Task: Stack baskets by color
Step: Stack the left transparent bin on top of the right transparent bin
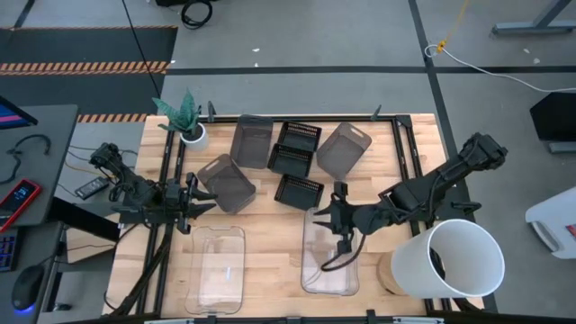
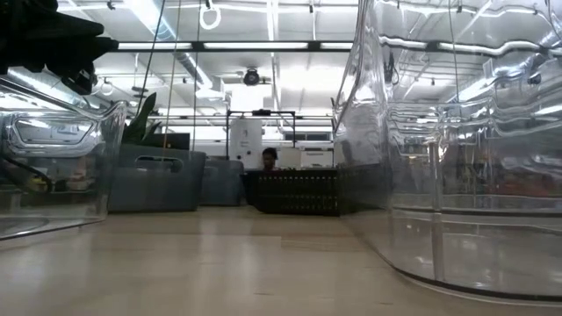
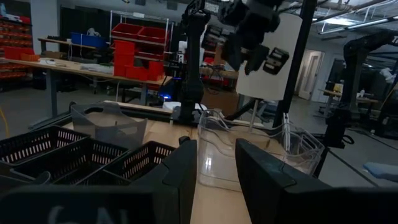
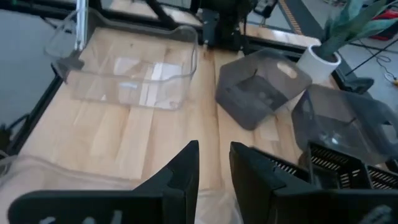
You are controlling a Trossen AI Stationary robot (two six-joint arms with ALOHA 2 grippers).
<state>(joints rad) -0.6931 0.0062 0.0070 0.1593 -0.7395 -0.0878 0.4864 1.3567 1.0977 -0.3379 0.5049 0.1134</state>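
Baskets, clear pair (image 1: pixel 329 256) at lower centre: light, stiff, slippery; grip a rim. Right gripper (image 1: pixel 343 241) hangs narrow, empty; left gripper (image 1: pixel 191 205) likewise.

clear basket (image 2: pixel 457 149) cut off by low view's right edge; white bucket (image 1: pixel 454 261) hides table corner.

Clear baskets (image 1: pixel 219 268) nearest, grey baskets (image 1: pixel 252 141) and black baskets (image 1: pixel 297 148) behind
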